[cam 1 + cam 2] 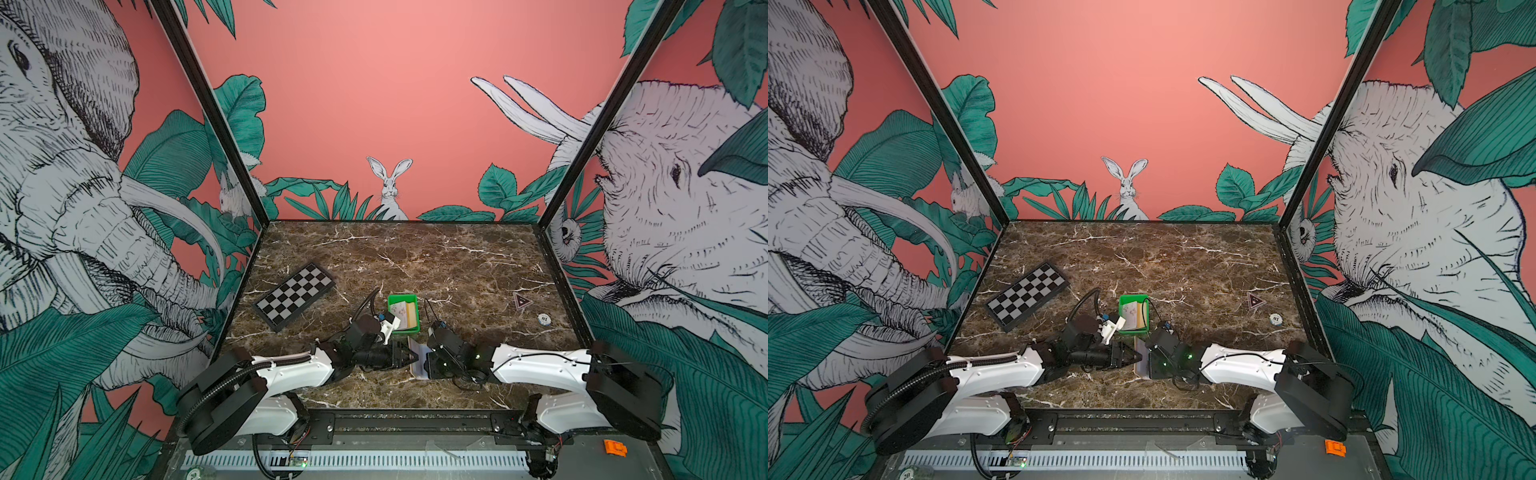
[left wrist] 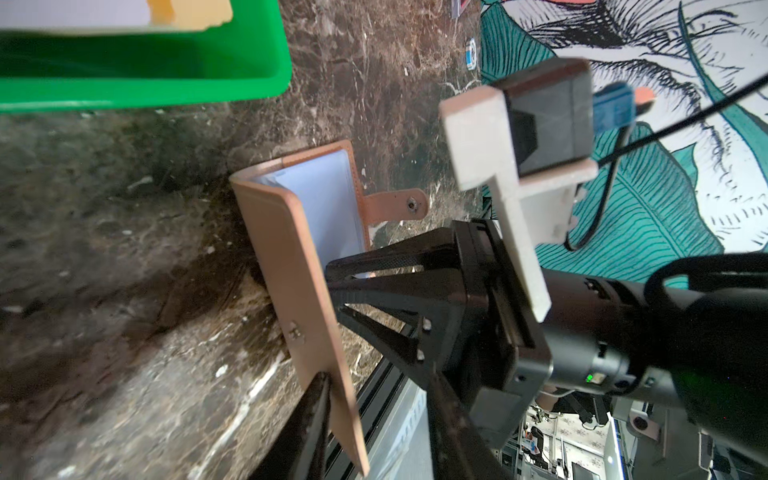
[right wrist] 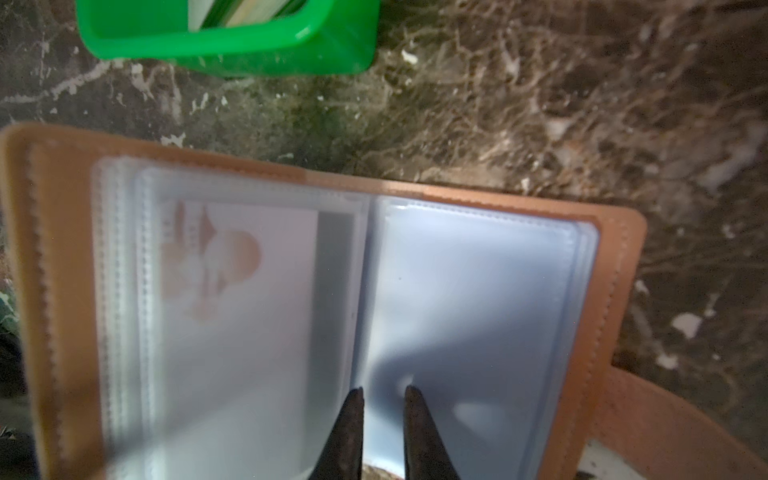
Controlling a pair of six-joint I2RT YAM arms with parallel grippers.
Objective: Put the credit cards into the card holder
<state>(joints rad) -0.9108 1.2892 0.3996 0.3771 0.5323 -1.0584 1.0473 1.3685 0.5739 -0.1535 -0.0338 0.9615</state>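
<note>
Nearest the camera head, two white-and-black robot arms reach inward over a dark brown marble-patterned tabletop (image 1: 457, 266) and meet at its near middle. Between them stands the card holder (image 2: 286, 266) — a flat tan leather-like folding wallet with pale blue clear sleeves and a snap tab — propped partly open, one cover raised and the other lying on the table.

The left gripper (image 2: 332, 415), seen from its wrist camera, has its black fingers on either side of the raised cover's free edge, not yet pinching that cover. The right gripper (image 3: 382, 399) points into the open fold; its two dark fingertips stand narrowly apart over the sleeves near the spine. Whether they hold a sleeve cannot be told. From the right wrist, one white card with a faint pinkish print (image 3: 232, 286) already sits inside a clear sleeve on the raised side.

Just beyond the wallet sits a small bright green plastic tray (image 1: 409, 329) holding the remaining credit cards (image 1: 404, 312) — white ones and a yellowish-tan one.

Farther left lies a black-and-white checkered board (image 1: 295, 296). Far right, well apart, are a small triangular sticker (image 1: 521, 300) and a round white token (image 1: 544, 319).
</note>
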